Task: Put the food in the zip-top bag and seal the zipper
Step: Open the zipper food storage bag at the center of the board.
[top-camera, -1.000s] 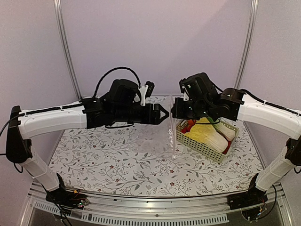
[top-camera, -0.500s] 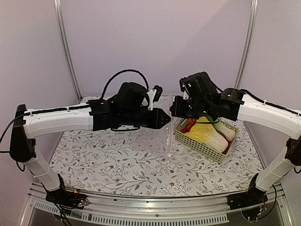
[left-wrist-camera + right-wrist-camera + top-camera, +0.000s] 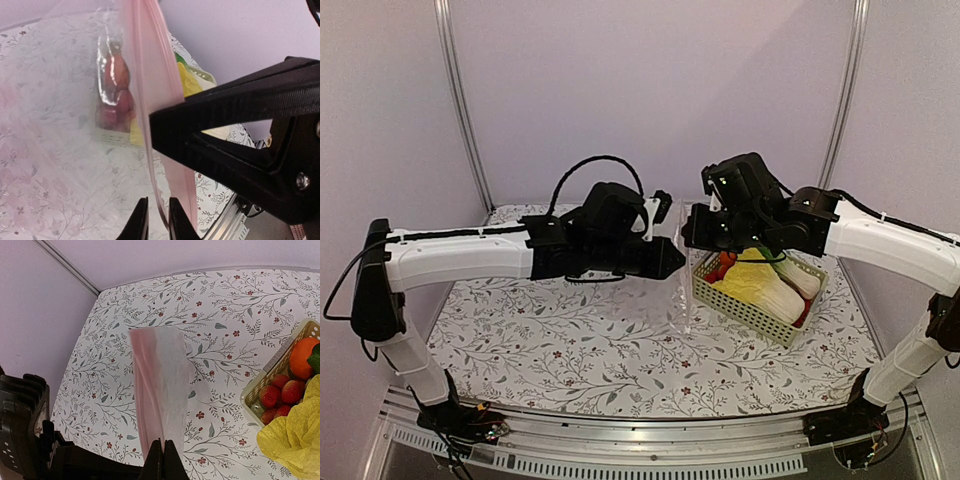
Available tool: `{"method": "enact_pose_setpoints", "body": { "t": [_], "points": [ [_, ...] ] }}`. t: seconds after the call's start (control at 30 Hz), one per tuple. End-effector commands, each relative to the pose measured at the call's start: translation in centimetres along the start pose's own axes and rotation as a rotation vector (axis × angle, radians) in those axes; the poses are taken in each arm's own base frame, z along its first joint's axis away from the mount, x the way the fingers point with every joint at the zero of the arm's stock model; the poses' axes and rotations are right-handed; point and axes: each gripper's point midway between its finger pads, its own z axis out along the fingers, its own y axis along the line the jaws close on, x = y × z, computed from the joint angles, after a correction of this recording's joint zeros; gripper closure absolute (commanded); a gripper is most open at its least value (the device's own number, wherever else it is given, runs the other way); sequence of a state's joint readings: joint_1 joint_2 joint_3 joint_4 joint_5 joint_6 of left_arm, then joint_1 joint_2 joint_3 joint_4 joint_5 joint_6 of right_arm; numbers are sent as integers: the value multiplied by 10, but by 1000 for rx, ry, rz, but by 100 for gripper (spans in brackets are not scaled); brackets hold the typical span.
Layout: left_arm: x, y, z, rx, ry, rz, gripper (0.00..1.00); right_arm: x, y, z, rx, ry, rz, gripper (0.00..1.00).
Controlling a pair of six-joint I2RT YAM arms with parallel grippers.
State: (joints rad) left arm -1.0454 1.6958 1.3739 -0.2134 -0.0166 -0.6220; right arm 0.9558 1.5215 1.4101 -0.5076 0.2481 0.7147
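Observation:
The zip-top bag (image 3: 685, 290) hangs clear and empty between my two grippers, above the table. My right gripper (image 3: 162, 457) is shut on its top edge, and the bag (image 3: 160, 390) droops below it. My left gripper (image 3: 156, 220) has closed to a narrow gap around the pinkish zipper (image 3: 150, 75), which runs between its tips, close by the right gripper's black fingers (image 3: 225, 115). The food lies in a pale green basket (image 3: 750, 315): yellow cabbage (image 3: 765, 285), an orange (image 3: 305, 357) and small red fruits (image 3: 277, 395).
The basket sits at the right of the floral tablecloth (image 3: 570, 340), just right of the hanging bag. Both arms reach inward and meet above the table's middle. A purple wall with metal posts (image 3: 460, 100) stands behind.
My left arm has moved right to the bag, and its jaws have closed from wide open onto the bag's mouth edge. The right arm and the bag it holds have stayed put.

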Motion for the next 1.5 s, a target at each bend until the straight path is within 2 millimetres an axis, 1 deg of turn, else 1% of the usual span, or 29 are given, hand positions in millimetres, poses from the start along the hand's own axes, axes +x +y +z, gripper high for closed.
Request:
{"method": "enact_pose_setpoints", "body": {
  "t": [0.0,0.1,0.17,0.23,0.37,0.47,0.6,0.67,0.87,1.0,1.13,1.17,1.2,1.3,1.4,1.43,1.47],
  "points": [
    [-8,-6,3,-2,-26,2,85,2,4,0,-16,1,-3,100],
    [-8,-5,5,-4,-25,3,86,2,3,-1,-9,-2,-6,100],
    [-8,-5,6,-4,-24,4,91,1,2,-1,-5,-5,-8,100],
    [-8,-5,7,-2,-25,5,99,1,2,-2,-5,-7,-10,100],
    [-12,3,2,-51,-29,29,100,4,-1,-1,1,-1,-15,100],
    [-17,20,-10,-131,-38,60,100,6,-9,-1,32,1,-22,100],
    [-30,44,-37,-263,-65,111,100,8,-24,1,78,1,-18,100],
    [-35,54,-48,-313,-74,131,100,8,-28,3,87,6,-14,100],
    [-47,71,-69,-411,-67,180,100,8,-30,13,108,12,-19,100],
    [-57,80,-81,-493,-53,239,100,12,-35,30,142,30,-32,100],
    [-66,90,-88,-551,-3,295,100,10,-26,44,129,48,-54,100],
    [-67,93,-90,-554,10,294,100,10,-23,48,115,58,-56,97],
    [-68,96,-91,-546,24,287,100,10,-18,49,92,66,-62,91],
    [-70,102,-90,-472,63,246,100,8,1,49,6,87,-109,61],
    [-70,113,-88,-413,116,216,100,5,18,33,-85,118,-171,33],
    [-68,117,-87,-407,137,211,100,6,21,27,-106,130,-196,25],
    [-68,123,-87,-395,159,199,100,4,24,16,-131,131,-221,20]
  ]
}}
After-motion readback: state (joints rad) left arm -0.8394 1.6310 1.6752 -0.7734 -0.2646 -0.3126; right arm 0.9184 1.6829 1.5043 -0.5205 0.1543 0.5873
